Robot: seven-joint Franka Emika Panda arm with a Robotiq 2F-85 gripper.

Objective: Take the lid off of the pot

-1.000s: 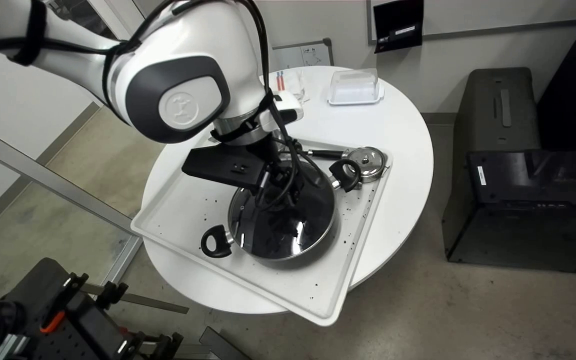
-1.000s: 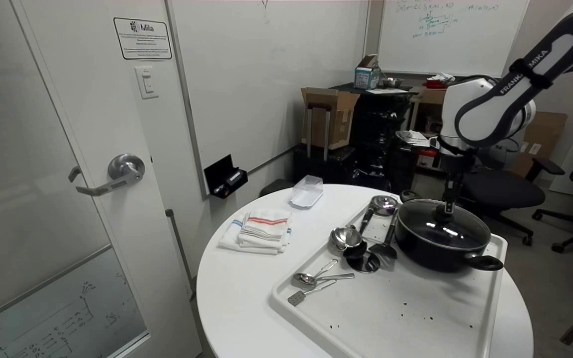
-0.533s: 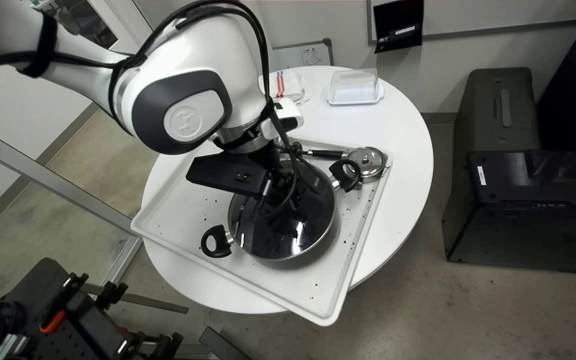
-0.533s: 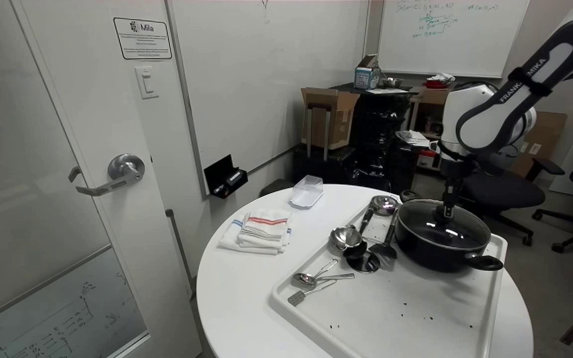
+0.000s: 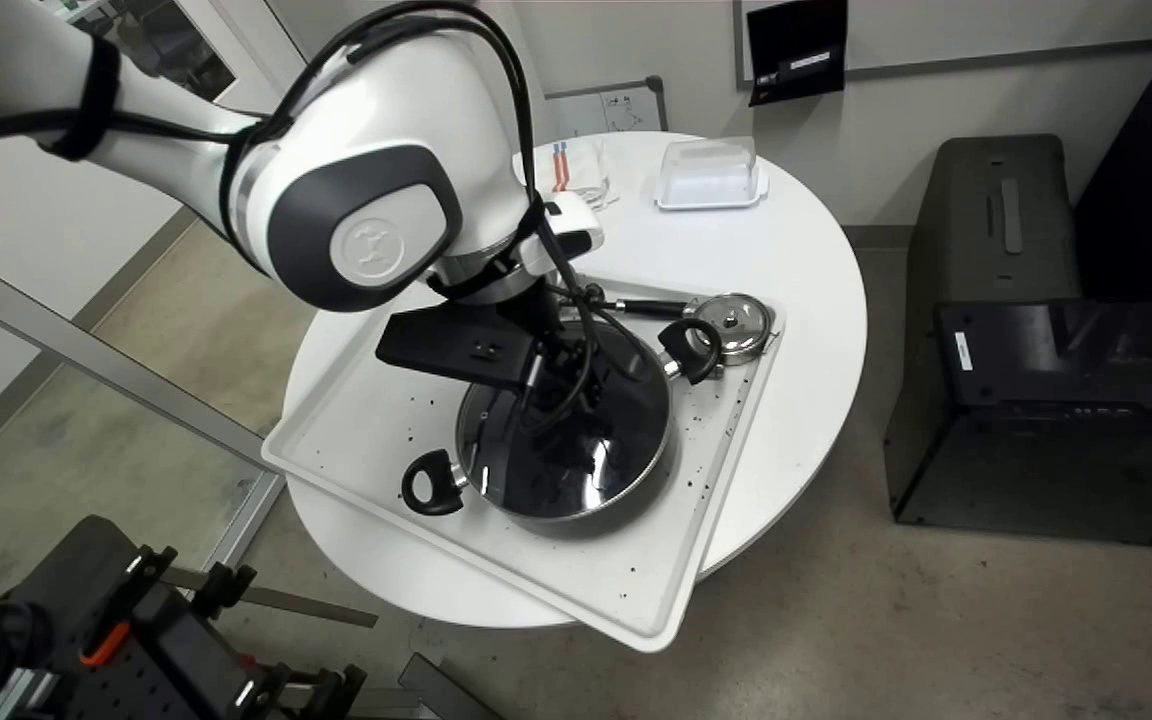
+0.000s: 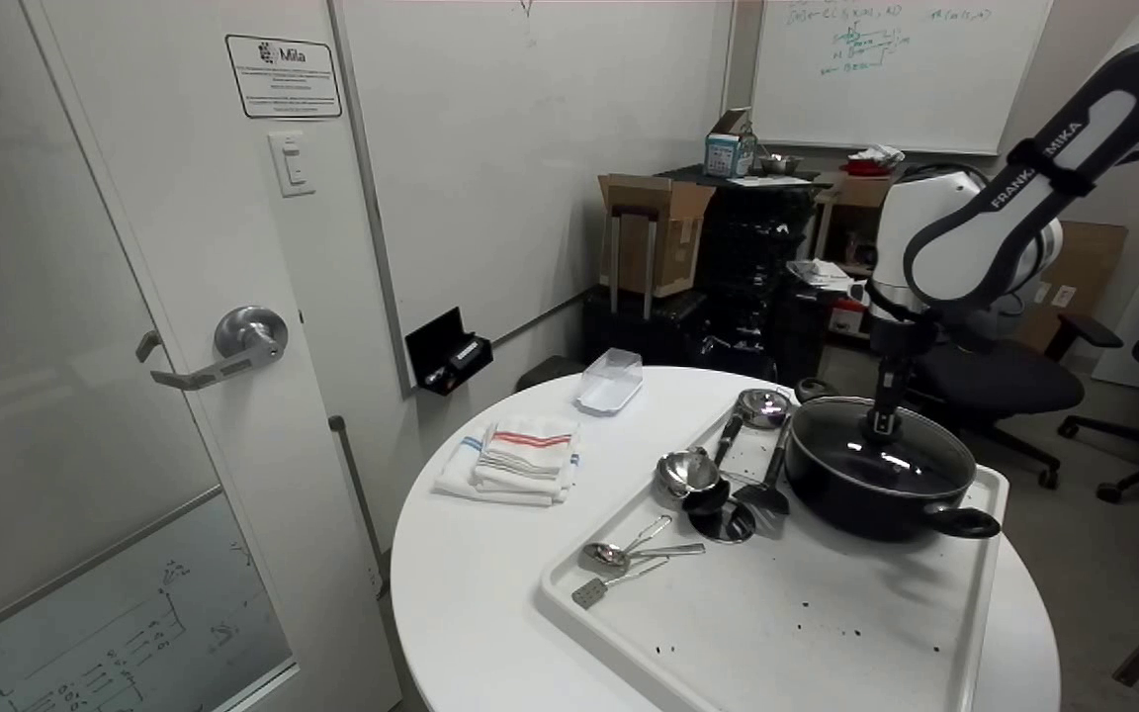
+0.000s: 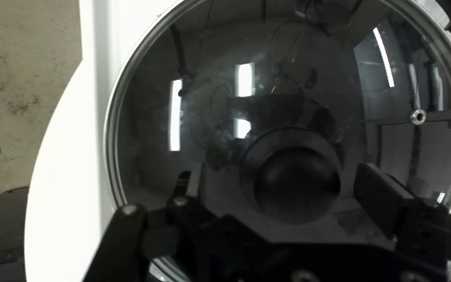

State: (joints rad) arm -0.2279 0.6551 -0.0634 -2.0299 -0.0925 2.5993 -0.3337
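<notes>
The glass lid [image 7: 206,117] with its shiny rim sits flat on the black pot [image 6: 851,509]. The lid also shows in both exterior views [image 5: 576,470] [image 6: 925,460]. Its round dark knob [image 7: 296,184] stands between the fingers of my gripper [image 7: 280,176] in the wrist view. The gripper is open, with one finger on each side of the knob. A gap shows on both sides, narrower at the right finger [image 7: 378,196]. In an exterior view the gripper [image 6: 884,423] points down at the lid's middle and hides most of the knob.
The pot stands on a white tray [image 6: 777,613] on a round white table [image 6: 490,583]. Metal and black utensils [image 6: 688,475] lie beside the pot. Smaller silvery utensils [image 6: 629,554], folded towels [image 6: 520,460] and a clear dish [image 6: 611,381] lie further off.
The arm has come down slightly, and the gripper has shifted a little to the left over the lid in an exterior view. The lid and the pot have not moved.
</notes>
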